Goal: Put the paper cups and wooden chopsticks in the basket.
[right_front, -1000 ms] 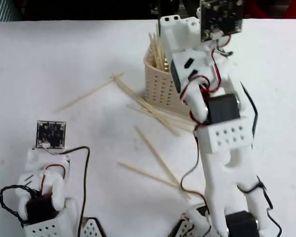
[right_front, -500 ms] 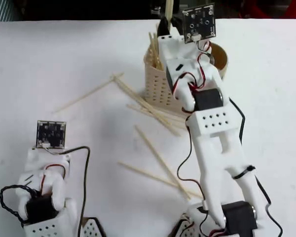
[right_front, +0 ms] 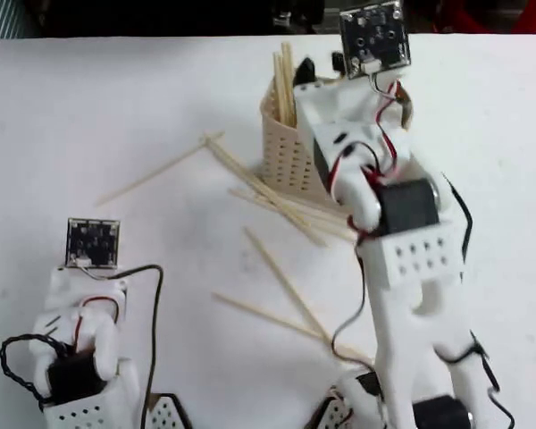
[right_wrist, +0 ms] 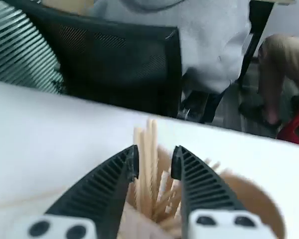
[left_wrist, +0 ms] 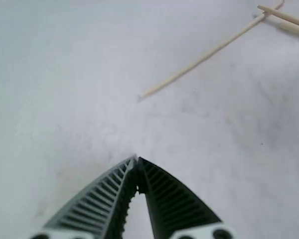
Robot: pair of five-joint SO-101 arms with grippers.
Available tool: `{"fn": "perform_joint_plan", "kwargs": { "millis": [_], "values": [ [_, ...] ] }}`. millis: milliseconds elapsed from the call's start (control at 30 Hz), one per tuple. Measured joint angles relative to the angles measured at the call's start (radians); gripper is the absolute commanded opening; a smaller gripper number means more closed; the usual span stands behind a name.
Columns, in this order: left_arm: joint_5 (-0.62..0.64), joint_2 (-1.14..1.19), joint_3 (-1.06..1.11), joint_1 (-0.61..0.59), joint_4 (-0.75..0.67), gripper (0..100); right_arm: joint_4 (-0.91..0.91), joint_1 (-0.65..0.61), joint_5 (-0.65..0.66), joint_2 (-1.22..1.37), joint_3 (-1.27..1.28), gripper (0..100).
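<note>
Leave the left gripper (left_wrist: 137, 160) at nine o'clock on the table (right_front: 116, 107), pinched together on nothing. Mind the loose chopsticks (right_front: 281, 277) strewn mid-table. At one o'clock, with the right gripper (right_wrist: 154, 157) part-open, seemingly holding nothing, above the basket (right_front: 286, 161): lift straight up, clear of the upright sticks (right_front: 284, 80), before going for strays.

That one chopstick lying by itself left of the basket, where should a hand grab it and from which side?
Take the lone chopstick near its middle, straight down from above, closing across its width. It lies flat on the table, thin and straight, with bare surface either side there. Its end toward the basket meets the other chopsticks, so avoid that.
</note>
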Motion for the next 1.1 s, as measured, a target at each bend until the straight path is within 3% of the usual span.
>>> {"fn": "perform_joint_plan", "kwargs": {
  "millis": [233, 500, 833, 1100],
  "values": [
    [0.0, 0.0, 0.009, 0.0, -0.02, 2, 0.368, -0.084, 0.0, -0.081, 0.006, 10.8],
    [0.0, 0.0, 0.009, 0.0, -0.02, 2, 0.545, -0.112, 0.0, -0.089, 0.18, 10.8],
    [0.0, 0.0, 0.008, 0.014, -0.034, 2, 0.535, -0.109, 0.0, -0.345, 0.477, 10.9],
    [-0.091, 0.0, -0.071, 0.219, 0.029, 2, 0.282, 0.198, 0.0, -0.509, 0.764, 11.1]
  ]
}}
